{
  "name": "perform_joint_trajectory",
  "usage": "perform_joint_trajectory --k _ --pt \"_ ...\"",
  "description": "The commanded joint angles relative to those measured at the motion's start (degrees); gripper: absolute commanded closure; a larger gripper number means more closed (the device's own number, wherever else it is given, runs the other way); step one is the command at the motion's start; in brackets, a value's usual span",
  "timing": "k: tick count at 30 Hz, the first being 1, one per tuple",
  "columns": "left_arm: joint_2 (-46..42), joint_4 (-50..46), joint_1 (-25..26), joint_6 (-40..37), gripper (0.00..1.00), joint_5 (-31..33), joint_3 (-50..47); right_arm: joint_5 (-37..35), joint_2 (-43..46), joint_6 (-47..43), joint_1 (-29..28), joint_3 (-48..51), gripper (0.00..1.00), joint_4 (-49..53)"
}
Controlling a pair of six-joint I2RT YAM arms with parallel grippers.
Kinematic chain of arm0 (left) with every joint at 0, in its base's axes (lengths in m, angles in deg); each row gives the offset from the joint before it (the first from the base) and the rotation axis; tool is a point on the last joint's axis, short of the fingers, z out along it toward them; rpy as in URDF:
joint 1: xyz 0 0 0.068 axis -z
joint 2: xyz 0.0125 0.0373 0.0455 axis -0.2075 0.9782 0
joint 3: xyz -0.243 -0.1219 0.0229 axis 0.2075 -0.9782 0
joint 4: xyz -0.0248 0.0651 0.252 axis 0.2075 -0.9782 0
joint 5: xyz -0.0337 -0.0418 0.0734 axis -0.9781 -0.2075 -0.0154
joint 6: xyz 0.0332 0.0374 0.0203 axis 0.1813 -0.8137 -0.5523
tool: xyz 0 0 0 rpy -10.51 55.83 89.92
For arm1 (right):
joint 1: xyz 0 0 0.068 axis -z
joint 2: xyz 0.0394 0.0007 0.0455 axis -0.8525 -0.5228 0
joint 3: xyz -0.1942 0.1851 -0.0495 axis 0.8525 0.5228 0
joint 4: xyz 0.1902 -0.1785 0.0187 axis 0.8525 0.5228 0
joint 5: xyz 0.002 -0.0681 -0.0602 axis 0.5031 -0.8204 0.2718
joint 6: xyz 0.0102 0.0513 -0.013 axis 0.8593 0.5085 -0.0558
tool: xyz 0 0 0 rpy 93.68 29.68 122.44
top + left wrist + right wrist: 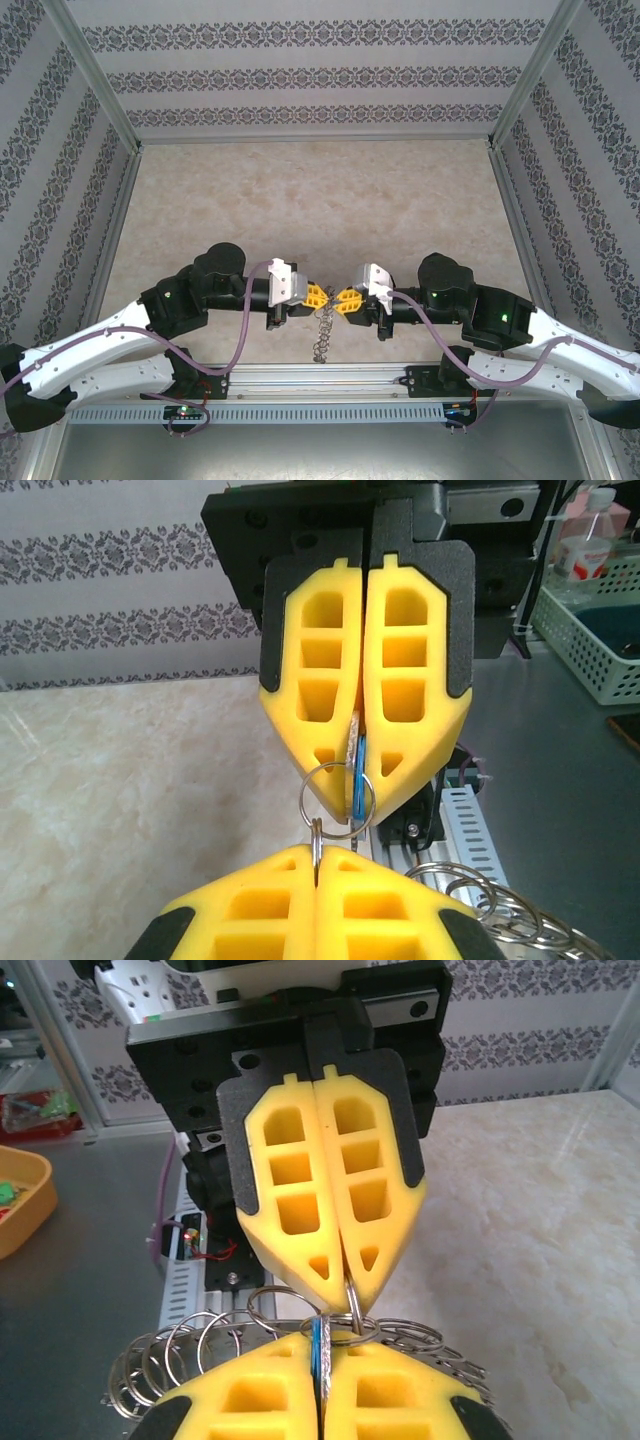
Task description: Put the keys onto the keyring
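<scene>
My two grippers meet tip to tip above the table's near edge. The left gripper point(318, 296) point(317, 855) is shut on a small wire loop point(318, 838) of the keyring point(322, 338). The keyring's chain of linked metal rings hangs below the fingertips. Facing it, the right gripper point(346, 298) point(321, 1338) is shut on a silver key with a blue cap point(320, 1352) point(358, 780). One small wire ring point(337, 798) sits around the key's tip and links to the loop held by the left gripper.
The beige marble tabletop point(320, 200) stretches away behind the grippers, inside patterned walls. An aluminium rail point(320, 378) runs just below the hanging keyring. A white basket point(595, 640) stands off the table on one side and a yellow tray point(20, 1200) on the other.
</scene>
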Motion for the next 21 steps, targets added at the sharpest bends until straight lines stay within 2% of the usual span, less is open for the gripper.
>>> perform_joint_trajectory --k 1,5,9,12,14,17,21 --pt "-0.2 0.4 -0.6 -1.2 1.0 1.8 -0.4 -5.1 -0.1 -1.1 0.3 -2.6 1.0 0.6" --pt "-1.0 1.6 -0.6 -0.4 0.98 3.4 -1.6 -10.4 -2.3 -1.7 0.8 -4.5 1.0 3.1" --pt "-2.7 3.7 -0.7 2.4 0.79 6.8 -4.7 -12.7 -5.8 -1.6 3.0 -7.2 1.0 6.3" --pt "-4.9 5.2 -0.7 4.8 0.61 10.8 -8.1 -10.9 -8.8 -0.8 6.2 -8.9 1.0 8.0" --pt "-6.4 5.9 -0.8 6.1 0.54 15.3 -9.9 -10.1 -10.8 -0.2 8.3 -10.3 1.0 9.1" --pt "-10.3 9.1 -1.2 8.4 0.51 23.8 -13.6 -10.3 -13.9 0.3 9.9 -12.4 1.0 10.9" --pt "-14.3 13.0 -2.7 10.9 0.47 28.1 -18.0 -9.6 -17.9 1.3 11.5 -14.9 1.0 12.6"
